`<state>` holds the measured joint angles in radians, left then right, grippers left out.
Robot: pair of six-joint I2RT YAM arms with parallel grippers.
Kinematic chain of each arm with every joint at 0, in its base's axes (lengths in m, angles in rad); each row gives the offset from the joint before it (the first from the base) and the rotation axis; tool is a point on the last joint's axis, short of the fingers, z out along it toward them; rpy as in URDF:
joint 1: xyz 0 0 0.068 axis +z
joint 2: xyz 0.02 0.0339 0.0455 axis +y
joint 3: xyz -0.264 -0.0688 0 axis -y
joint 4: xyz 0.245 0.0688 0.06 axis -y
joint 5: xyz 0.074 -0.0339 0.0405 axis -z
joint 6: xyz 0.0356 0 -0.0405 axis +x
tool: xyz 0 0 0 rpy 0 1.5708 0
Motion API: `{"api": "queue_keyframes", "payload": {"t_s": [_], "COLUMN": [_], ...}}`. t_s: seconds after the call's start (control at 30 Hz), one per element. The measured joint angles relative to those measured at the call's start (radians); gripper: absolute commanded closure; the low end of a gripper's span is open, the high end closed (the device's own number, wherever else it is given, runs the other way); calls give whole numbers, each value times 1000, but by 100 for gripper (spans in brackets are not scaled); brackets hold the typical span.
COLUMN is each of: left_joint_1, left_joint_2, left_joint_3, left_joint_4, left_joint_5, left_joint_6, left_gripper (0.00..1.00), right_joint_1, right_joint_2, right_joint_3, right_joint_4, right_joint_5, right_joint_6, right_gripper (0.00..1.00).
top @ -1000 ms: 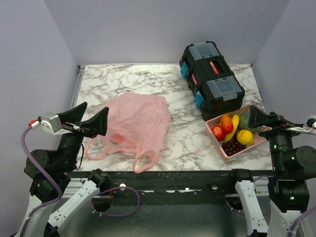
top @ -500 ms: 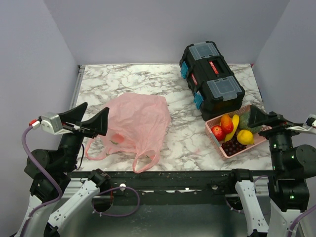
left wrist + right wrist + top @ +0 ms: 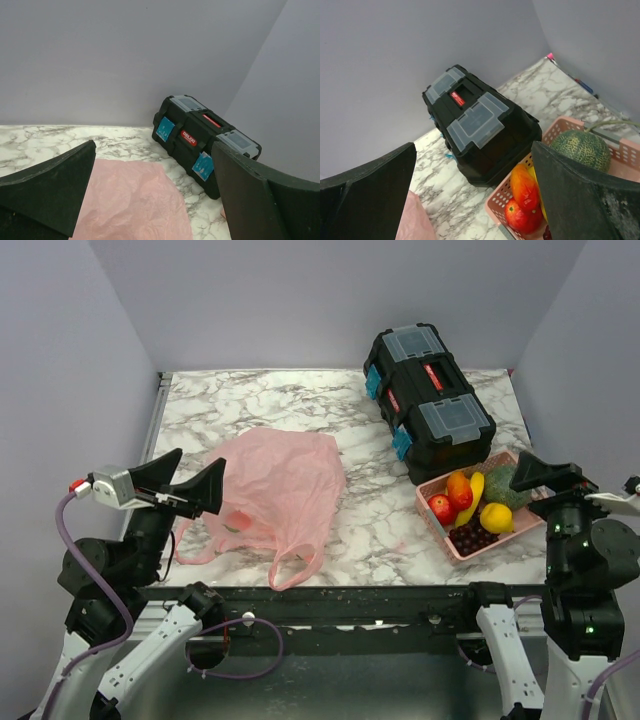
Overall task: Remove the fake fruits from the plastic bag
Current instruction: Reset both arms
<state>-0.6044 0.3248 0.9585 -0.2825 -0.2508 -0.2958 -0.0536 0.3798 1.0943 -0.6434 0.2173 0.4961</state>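
Note:
The pink plastic bag (image 3: 285,485) lies crumpled on the marble table, handles toward the front edge. A dim reddish shape with a green spot (image 3: 233,524) shows through its left front part. The bag also shows in the left wrist view (image 3: 132,200). A yellow banana (image 3: 473,497), an orange fruit (image 3: 458,486) and a yellow round fruit (image 3: 495,517) lie in the pink basket (image 3: 432,526). My left gripper (image 3: 199,460) is open and empty, raised over the bag's left edge. My right gripper (image 3: 530,472) is open and empty, above the basket's right side.
A black toolbox (image 3: 428,400) with blue latches stands at the back right, just behind the basket. The basket also holds a red apple (image 3: 441,508), dark grapes (image 3: 470,537) and a green netted melon (image 3: 580,150). Grey walls close in three sides.
My left gripper has shifted slightly to the right. My right gripper has lowered a little and drawn back to the right. The bag and fruits have not moved.

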Motion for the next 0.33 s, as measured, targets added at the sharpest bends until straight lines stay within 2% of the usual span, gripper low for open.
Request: {"api": "queue_keyframes", "payload": {"t_s": [0.33], "left_joint_1": [0], "left_joint_2": [11], "left_joint_3": [-6], "left_joint_4": [-3], "left_joint_5": [0], "left_joint_6": [4], "left_gripper": [2], "right_joint_1": [0], "right_joint_2": [51], "right_joint_3": [-21], "right_joint_4": [-43], "right_joint_5": [27], "right_joint_6": [23], "right_gripper": [0]}}
